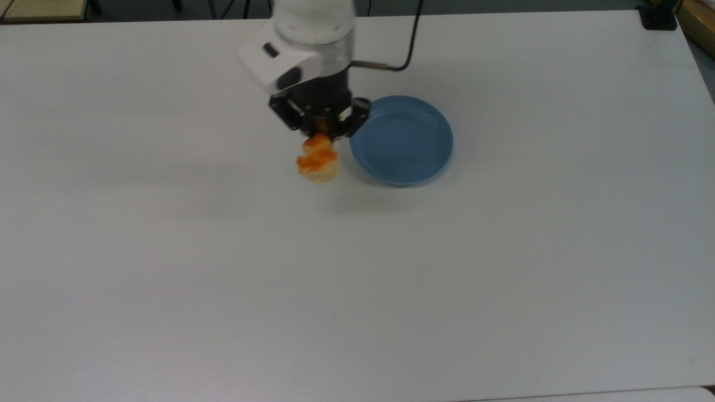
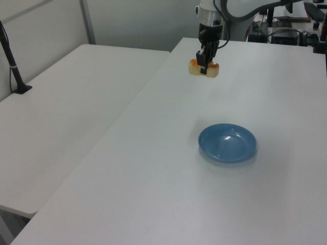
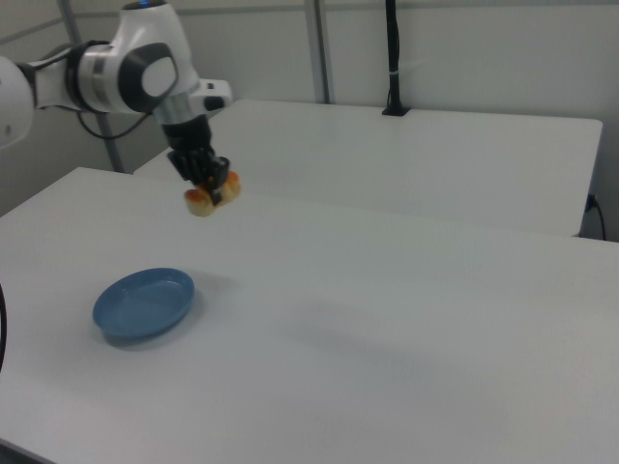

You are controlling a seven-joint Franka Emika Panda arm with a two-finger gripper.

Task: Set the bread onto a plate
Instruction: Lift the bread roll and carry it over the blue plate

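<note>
One bread (image 1: 318, 161), one plate (image 1: 416, 167), one arm with one gripper (image 1: 319, 127). Gripper is grasping the bread, fingers clamping its middle, bread sticking out on both sides, lifted clear of the bench (image 1: 223, 279). In the top view the bread is sitting just to the left of the plate's rim, not over the plate. Plate is lying flat on the bench, nothing in it.

Left view is showing the height: bread (image 2: 204, 68) is hanging well above the bench surface, with the plate (image 2: 227, 143) lower in the frame and well apart. The gripper (image 2: 205, 60) is pointing straight down there, dark fingers pinching the loaf at mid-length, pale ends sticking out on both sides. Right view is showing the arm's white and grey links coming in from the right view's left, gripper (image 3: 205, 174) clamping the bread (image 3: 211, 196) up and to the right of the plate (image 3: 143, 302). Top view is showing a black cable (image 1: 410, 39) running from the wrist, and the orange glaze on the bread.

Bench is plain white, matte. A second white bench (image 2: 66, 112) is standing beside it, with a black pole (image 2: 11, 64) on it. Grey walls are standing behind. A dark clamp (image 1: 658, 17) is sitting at the bench's far corner in the top view.
</note>
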